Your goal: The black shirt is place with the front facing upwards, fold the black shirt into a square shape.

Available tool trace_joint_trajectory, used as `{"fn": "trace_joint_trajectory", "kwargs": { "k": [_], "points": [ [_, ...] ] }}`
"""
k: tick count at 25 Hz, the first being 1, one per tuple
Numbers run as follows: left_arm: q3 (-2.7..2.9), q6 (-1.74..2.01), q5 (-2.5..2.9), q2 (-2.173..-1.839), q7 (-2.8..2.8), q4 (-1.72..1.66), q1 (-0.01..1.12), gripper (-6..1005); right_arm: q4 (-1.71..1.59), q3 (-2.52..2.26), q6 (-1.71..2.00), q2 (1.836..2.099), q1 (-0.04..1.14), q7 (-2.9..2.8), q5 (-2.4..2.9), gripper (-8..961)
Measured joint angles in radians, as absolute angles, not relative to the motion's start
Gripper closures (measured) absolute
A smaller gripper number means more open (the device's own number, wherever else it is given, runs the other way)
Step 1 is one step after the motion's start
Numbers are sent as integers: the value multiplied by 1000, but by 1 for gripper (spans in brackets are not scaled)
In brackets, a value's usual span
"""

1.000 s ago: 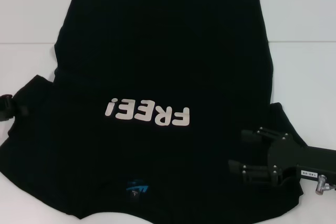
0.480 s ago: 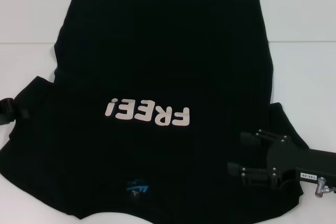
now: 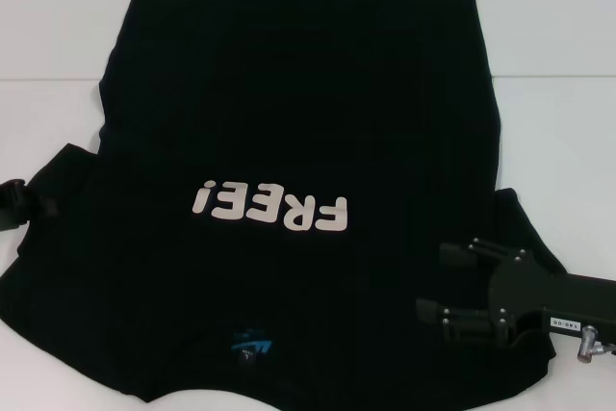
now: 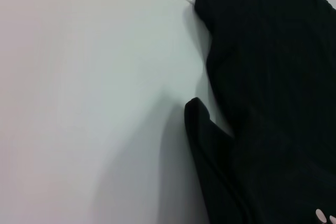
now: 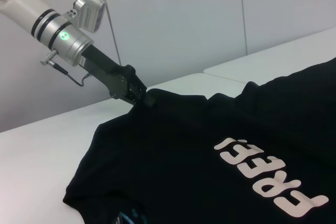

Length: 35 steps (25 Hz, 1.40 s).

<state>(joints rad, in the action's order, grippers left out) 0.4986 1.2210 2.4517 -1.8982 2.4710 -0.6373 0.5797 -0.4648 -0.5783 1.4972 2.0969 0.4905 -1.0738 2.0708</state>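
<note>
The black shirt (image 3: 289, 93) lies spread front up on the white table (image 3: 558, 26), collar toward me. Its white "FREE!" letters (image 3: 269, 207) and small blue logo (image 3: 250, 346) show. My left gripper (image 3: 40, 207) is at the shirt's left sleeve edge. In the right wrist view the left gripper (image 5: 140, 97) is shut on that sleeve of the shirt (image 5: 199, 171). My right gripper (image 3: 433, 279) is open and empty, just over the right sleeve near the shoulder. The left wrist view shows the sleeve cloth (image 4: 273, 77) on the table.
The shirt covers most of the table in the head view. A seam (image 3: 563, 77) crosses the tabletop at the far right. Bare white table lies on both sides of the shirt. A grey panelled wall (image 5: 210, 19) stands behind the table.
My left gripper has stayed in place at the sleeve. My right gripper has drifted a little left and toward me. The shirt lies almost unchanged.
</note>
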Motion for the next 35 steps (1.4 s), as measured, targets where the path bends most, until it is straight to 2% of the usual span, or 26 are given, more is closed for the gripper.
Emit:
{"fn": "trace_joint_trajectory", "kwargs": {
  "k": [4,9,15,30,33,35],
  "points": [
    [466,1221,2451,-1900,2471,-639,580,957,-465,-578,1498,2097,491,-1074,2072,27],
    [425,1219,2451,-1900,2471,-637,580,875,-465,-579,1499,2097,491,-1074,2072,27],
    [418,1213,2455,-1900,2465,-634,579,727,-465,-580,1499,2097,490,-1074,2072,27],
    [459,1184,2454,-1905,2447,-639,581,765,-464,-580,1504,2097,489,-1074,2069,28],
    [459,1184,2453,-1905,2439,-641,584,956,-464,-580,1505,2097,488,-1074,2069,28],
    [456,1184,2452,-1905,2435,-645,586,962,-463,-580,1505,2097,488,-1074,2069,28]
  ]
}}
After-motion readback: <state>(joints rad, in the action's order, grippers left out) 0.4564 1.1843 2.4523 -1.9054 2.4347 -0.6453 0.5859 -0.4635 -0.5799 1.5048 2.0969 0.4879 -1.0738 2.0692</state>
